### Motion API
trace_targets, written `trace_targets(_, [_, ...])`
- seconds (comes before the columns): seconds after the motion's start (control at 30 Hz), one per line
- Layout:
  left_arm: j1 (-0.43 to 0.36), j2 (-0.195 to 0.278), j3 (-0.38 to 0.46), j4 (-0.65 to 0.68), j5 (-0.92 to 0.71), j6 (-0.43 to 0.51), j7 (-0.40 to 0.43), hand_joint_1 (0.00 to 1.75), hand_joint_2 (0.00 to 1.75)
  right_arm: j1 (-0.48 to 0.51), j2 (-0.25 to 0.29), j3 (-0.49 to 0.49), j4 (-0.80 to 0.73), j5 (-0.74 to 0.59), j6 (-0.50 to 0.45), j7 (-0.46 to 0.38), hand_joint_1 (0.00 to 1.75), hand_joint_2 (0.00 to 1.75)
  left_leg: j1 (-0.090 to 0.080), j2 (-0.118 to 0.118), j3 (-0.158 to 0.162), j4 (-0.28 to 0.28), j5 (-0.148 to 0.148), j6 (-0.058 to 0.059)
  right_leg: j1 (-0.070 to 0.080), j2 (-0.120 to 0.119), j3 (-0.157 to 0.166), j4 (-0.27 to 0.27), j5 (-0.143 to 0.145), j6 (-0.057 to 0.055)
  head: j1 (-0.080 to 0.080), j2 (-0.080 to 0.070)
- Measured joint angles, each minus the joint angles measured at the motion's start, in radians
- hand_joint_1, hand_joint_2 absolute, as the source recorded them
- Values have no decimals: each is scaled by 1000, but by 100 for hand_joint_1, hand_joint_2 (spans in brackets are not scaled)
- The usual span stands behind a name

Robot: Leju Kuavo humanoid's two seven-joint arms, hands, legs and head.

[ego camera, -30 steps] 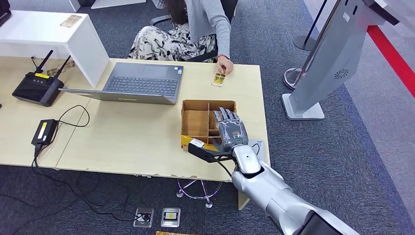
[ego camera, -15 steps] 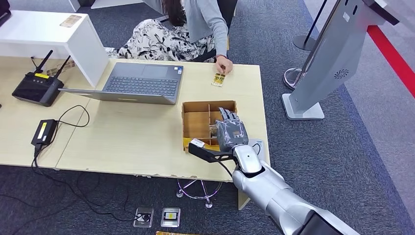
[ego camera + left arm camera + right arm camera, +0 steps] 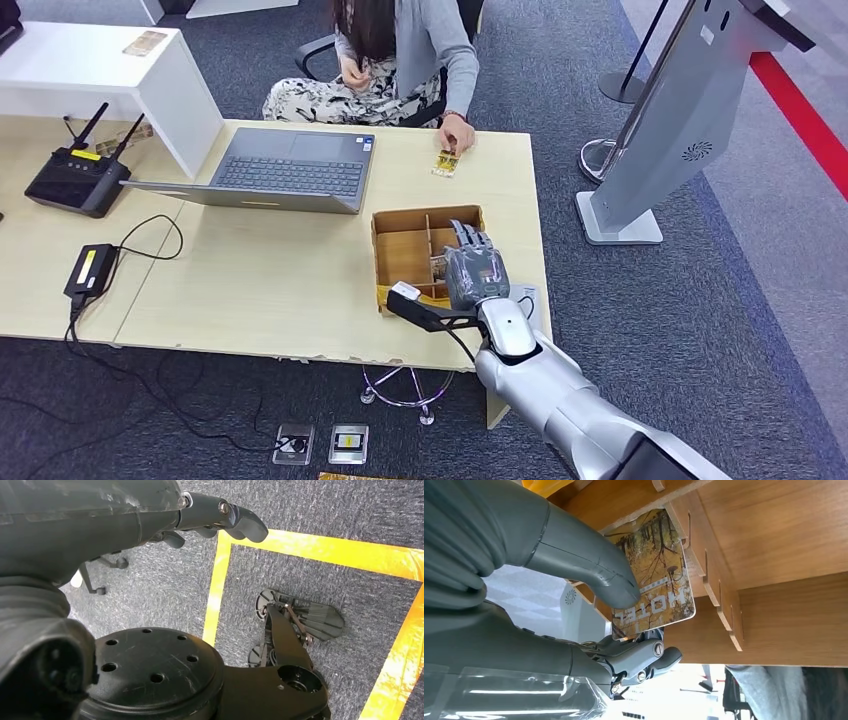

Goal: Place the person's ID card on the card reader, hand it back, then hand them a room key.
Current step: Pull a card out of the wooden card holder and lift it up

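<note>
My right hand hovers over the divided cardboard box at the table's near right. In the right wrist view its thumb and fingers pinch a room key card printed with a forest and the word HOTEL, at the edge of a box compartment. A small yellow patterned card lies on the table's far side, with the seated person's hand touching it. My left hand hangs beside my body over the carpet, holding nothing, fingers loosely apart.
An open laptop stands left of the box. A router, a power adapter with cables and a white riser sit further left. A grey kiosk stand stands right of the table. A pale flat device lies by my wrist.
The person has sat more upright behind the laptop, their hand staying on the yellow card. My right hand has barely shifted over the box.
</note>
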Motion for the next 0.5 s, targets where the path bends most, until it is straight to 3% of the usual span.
trace_targets(0.13, [0, 0, 0, 0, -1, -3, 9, 0, 0, 2, -6, -9, -36, 28, -49, 3, 175, 175, 0, 0, 0, 0, 0, 0, 0, 0, 0, 0, 0, 0, 0, 0])
trace_targets(0.5, [0, 0, 0, 0, -23, -18, 14, 0, 0, -55, -24, -49, -201, 122, -49, 41, 175, 175, 0, 0, 0, 0, 0, 0, 0, 0, 0, 0, 0, 0, 0, 0])
